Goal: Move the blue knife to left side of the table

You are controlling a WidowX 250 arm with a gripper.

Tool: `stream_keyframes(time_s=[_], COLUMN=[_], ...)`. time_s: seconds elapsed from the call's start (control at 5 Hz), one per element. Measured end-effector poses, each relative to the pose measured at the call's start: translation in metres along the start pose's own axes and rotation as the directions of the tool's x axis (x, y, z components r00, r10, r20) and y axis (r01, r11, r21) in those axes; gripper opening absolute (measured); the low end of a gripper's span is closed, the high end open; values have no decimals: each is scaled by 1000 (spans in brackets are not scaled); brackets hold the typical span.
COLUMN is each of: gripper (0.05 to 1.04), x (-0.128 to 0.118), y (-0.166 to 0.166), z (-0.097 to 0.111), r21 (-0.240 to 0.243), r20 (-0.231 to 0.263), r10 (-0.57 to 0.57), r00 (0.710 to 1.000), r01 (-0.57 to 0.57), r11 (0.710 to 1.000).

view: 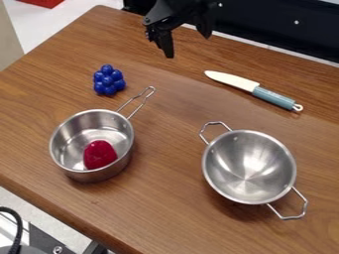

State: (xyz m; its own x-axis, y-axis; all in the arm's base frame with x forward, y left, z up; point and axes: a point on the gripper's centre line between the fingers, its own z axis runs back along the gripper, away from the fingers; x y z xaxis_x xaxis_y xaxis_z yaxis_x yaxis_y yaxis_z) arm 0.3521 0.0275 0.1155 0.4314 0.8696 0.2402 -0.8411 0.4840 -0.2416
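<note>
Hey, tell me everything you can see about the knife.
The knife has a plain cream-white blade with a rounded tip and a muted blue handle, ending in a small pale loop. Both look like smooth plastic. There is small marking on the handle, too small to read. It lies flat on the brown wood table, toward the upper right of the view, above the two-handled bowl. It slants, tip to the upper left, touching only the table.

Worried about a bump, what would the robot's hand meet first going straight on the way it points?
The hand points down, so probably the bare tabletop between the blue grapes and the blue-handled knife; its height, and so the exact spot, are hard to judge.
</note>
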Motion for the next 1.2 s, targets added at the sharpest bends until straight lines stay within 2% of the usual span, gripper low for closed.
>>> stream_keyframes(time_s=[0.2,0.4,0.6,0.8,1.0,1.2], gripper=[1001,1001,1001,1001,1001,1001], x=[-6,-24,-51,-67,-83,-92], y=[4,-5,-28,-45,-65,-76], z=[-10,-9,-11,-20,-37,-50], r21=[33,86,121,149,165,157], r20=[-22,-38,-37,-35,-56,-68], r10=[6,149,288,379,444,486], r00=[1000,988,957,925,894,871], r01=[-6,-145,-281,-370,-431,-472], r11=[999,986,952,917,887,868])
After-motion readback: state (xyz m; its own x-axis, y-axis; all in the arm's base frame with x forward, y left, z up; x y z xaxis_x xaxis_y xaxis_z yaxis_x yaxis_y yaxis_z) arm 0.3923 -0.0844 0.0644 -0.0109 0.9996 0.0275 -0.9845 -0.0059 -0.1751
